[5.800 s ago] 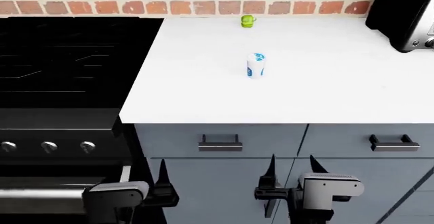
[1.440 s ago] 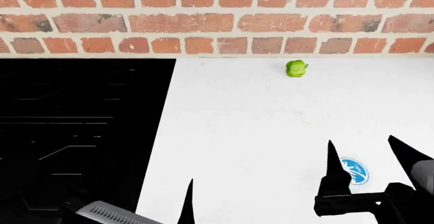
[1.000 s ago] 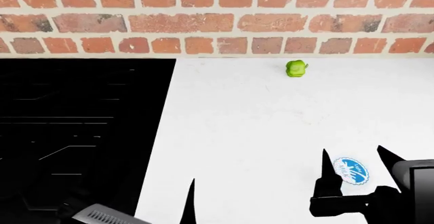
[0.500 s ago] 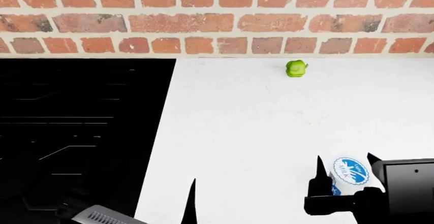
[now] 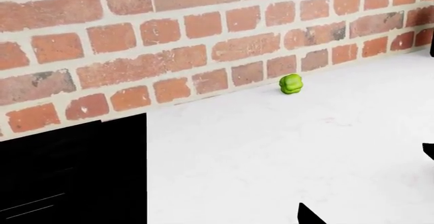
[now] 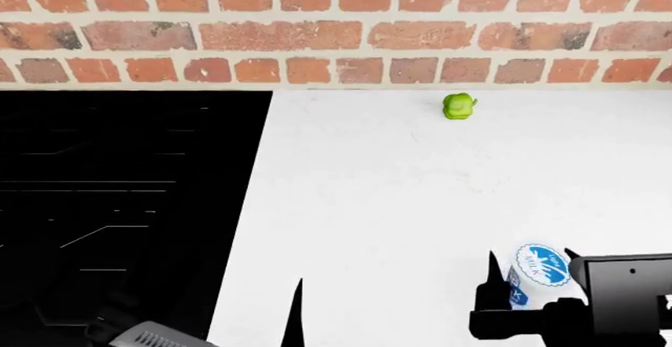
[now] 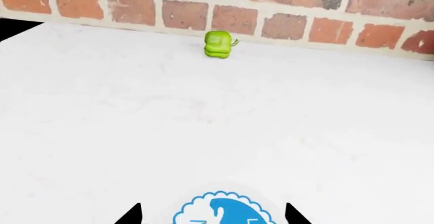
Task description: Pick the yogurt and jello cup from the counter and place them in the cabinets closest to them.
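Step in hand: yogurt pick, right arm. In the head view the right gripper (image 6: 530, 272) sits at the lower right of the frame with its fingers spread, one dark fingertip either side of the yogurt (image 6: 536, 272); the right wrist view shows the same, with the blue-and-white lid (image 7: 224, 211) at the bottom centre between two tips and a gap on each side, so the fingers straddle the cup but don't grip it yet. Whether the tips are low enough on the cup body I can't tell. My read: next move is to close on the cup, then lift straight up before carrying it to a cabinet; no cabinet is in view here, so that means a reposition. The bell pepper (image 6: 459, 105) is untouched, upper centre of the head view, right against the brick wall (image 6: 315, 32) and well apart from the yogurt. The left gripper (image 6: 292, 315) shows only as a dark tip at the bottom of the frame; can't tell its state, nothing seen in it. Room: the counter (image 6: 420, 197) is bare white between the yogurt and the pepper. Stovetop (image 6: 126, 205) fills the left of the frame, its edge well left of the yogurt. Counter front edge is out of frame.
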{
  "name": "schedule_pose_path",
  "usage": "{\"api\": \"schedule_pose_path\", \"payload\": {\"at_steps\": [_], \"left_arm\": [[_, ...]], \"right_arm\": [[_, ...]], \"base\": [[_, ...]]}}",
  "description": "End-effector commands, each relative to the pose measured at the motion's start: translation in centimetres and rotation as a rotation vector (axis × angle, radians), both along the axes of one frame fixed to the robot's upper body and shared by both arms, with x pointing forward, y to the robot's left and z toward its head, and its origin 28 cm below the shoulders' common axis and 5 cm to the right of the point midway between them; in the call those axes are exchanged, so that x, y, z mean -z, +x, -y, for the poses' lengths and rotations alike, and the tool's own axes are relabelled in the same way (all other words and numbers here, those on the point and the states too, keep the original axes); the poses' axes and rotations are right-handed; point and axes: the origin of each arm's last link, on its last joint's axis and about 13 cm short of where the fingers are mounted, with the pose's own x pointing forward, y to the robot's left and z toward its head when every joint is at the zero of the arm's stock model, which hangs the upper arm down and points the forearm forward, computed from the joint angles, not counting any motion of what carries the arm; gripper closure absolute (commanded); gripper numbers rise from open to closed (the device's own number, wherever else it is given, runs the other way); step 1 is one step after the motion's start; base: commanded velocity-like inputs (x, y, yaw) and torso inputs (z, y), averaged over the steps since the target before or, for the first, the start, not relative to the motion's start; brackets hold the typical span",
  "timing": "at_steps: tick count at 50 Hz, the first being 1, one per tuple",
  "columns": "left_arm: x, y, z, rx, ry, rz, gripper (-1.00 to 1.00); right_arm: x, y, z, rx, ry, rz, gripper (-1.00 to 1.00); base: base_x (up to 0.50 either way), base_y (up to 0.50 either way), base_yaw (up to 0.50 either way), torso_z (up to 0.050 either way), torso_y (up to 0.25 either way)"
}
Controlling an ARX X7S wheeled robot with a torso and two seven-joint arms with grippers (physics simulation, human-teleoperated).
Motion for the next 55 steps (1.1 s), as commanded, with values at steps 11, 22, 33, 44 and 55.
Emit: {"api": "schedule_pose_path", "payload": {"at_steps": [11, 22, 33, 44, 55], "left_arm": [[0.1, -0.1, -0.2, -0.003, 0.001, 0.004, -1.0], [0.2, -0.2, -0.2, -0.001, -0.006, 0.004, -1.0], [0.5, -0.4, 0.1, 0.02, -0.019, -0.02, -1.0], [0.7, -0.2, 0.1, 0.043, -0.041, -0.035, -1.0], [0.7, 0.1, 0.7, 0.093, -0.05, -0.051, -1.0]], "right_arm": [[0.0, -0.4, -0.2, -0.014, 0.006, 0.005, 1.0], [-1.8, -0.7, -0.5, -0.039, 0.025, 0.076, 1.0], [-11.1, -1.2, -1.7, -0.08, 0.114, 0.433, 1.0], [-19.8, -2.2, -3.6, -0.053, 0.203, 0.88, 1.0], [-27.0, -3.9, -5.9, -0.054, 0.235, 1.149, 1.0]], "base": [[0.0, 0.0, 0.0, 0.0, 0.0], [0.0, 0.0, 0.0, 0.0, 0.0], [0.0, 0.0, 0.0, 0.0, 0.0], [0.0, 0.0, 0.0, 0.0, 0.0], [0.0, 0.0, 0.0, 0.0, 0.0]]}}
